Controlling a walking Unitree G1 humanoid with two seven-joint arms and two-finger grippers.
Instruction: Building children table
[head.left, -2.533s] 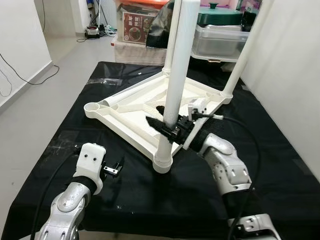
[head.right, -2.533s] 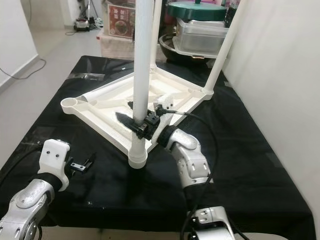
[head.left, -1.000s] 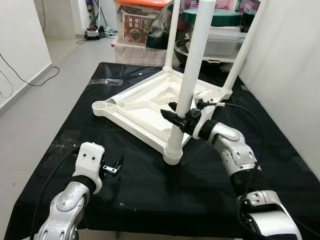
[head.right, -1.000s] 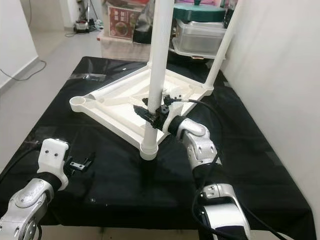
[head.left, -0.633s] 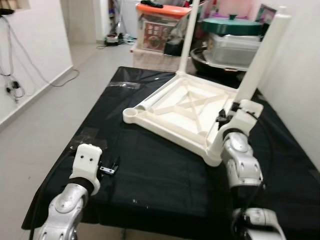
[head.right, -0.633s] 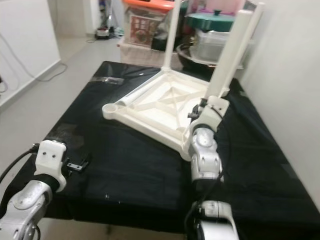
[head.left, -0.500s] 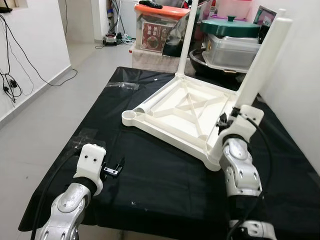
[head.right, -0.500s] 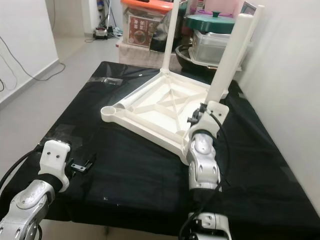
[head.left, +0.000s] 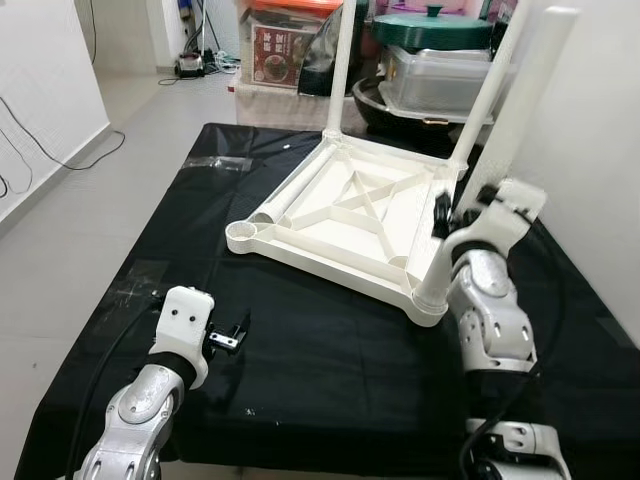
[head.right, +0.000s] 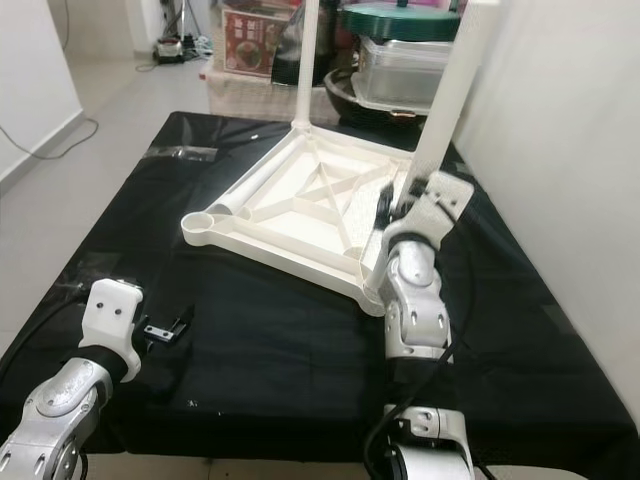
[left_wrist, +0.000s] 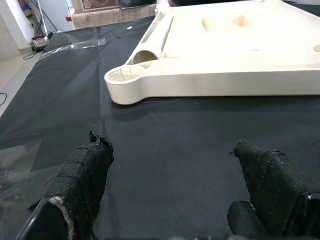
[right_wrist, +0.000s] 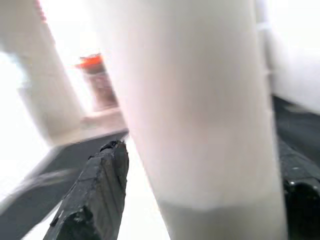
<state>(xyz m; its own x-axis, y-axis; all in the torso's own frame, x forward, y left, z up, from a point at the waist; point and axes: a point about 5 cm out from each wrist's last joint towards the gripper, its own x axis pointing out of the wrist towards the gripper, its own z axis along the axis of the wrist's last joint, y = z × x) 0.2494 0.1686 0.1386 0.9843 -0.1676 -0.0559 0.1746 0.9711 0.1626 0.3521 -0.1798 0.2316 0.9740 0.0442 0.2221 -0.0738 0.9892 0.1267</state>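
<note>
The white table top (head.left: 322, 262) lies upside down on the black cloth. Two white legs stand in its far corners (head.left: 340, 60). A third leg (head.left: 520, 100) stands tilted in the near right corner, and my right gripper (head.left: 452, 215) is shut on it low down; the leg (right_wrist: 200, 110) sits between both black fingers (right_wrist: 100, 195). The near left corner socket (head.left: 243, 237) holds nothing. A loose leg (head.left: 292, 185) lies inside the top along its left edge. My left gripper (head.left: 228, 338) is held open above the cloth near the front left, with nothing between its fingers (left_wrist: 85, 175).
Behind the table stand storage boxes (head.left: 285, 45) and a clear bin (head.left: 440, 80) with a green-lidded pot (head.left: 430, 25). A white wall (head.left: 590, 150) runs close along the right. Clear plastic (head.left: 222, 162) lies on the cloth at the far left. Floor (head.left: 110, 180) lies left.
My right arm has swung to the right with the leg, and the table top has turned and slid with it. The head camera has also shifted. The left arm has stayed put.
</note>
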